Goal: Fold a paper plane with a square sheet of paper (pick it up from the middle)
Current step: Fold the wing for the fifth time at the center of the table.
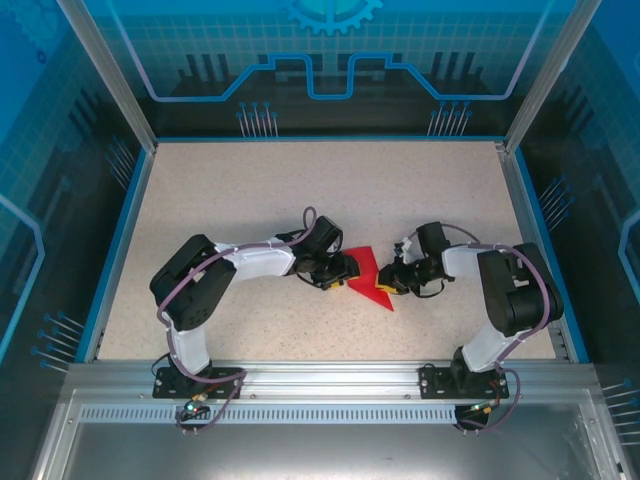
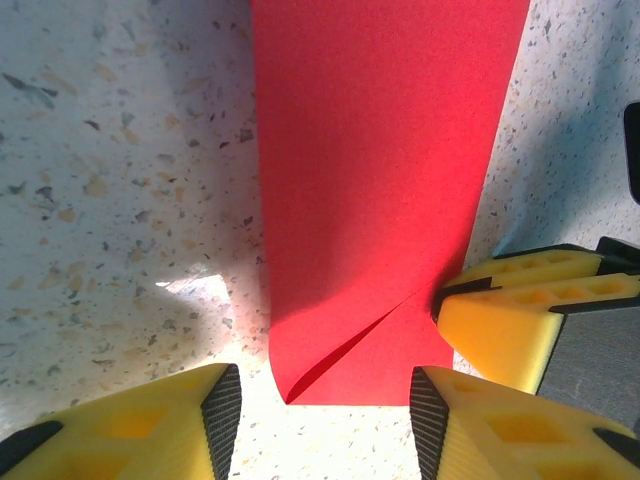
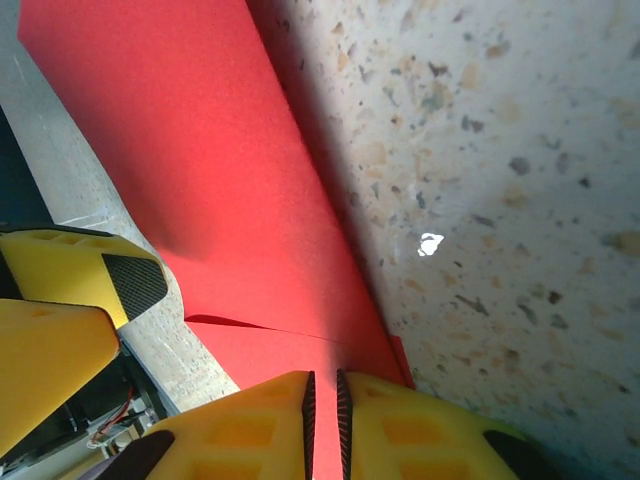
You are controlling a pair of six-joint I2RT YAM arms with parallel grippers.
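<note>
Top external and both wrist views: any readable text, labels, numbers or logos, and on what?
None readable anywhere.
Thin bright red paper sheet: plain, unmarked.
Yellow gripper fingers: no markings.
Blue back panel: gear and line graphics, no words.
Speckled beige table: blank.

red paper (image 1: 368, 275) on speckled table (image 1: 250, 200)

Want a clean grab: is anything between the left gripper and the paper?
Nothing visible. The left gripper is open, and the end of the paper lies on the table between its jaws. The right gripper pinches the paper's edge from the side.
</note>
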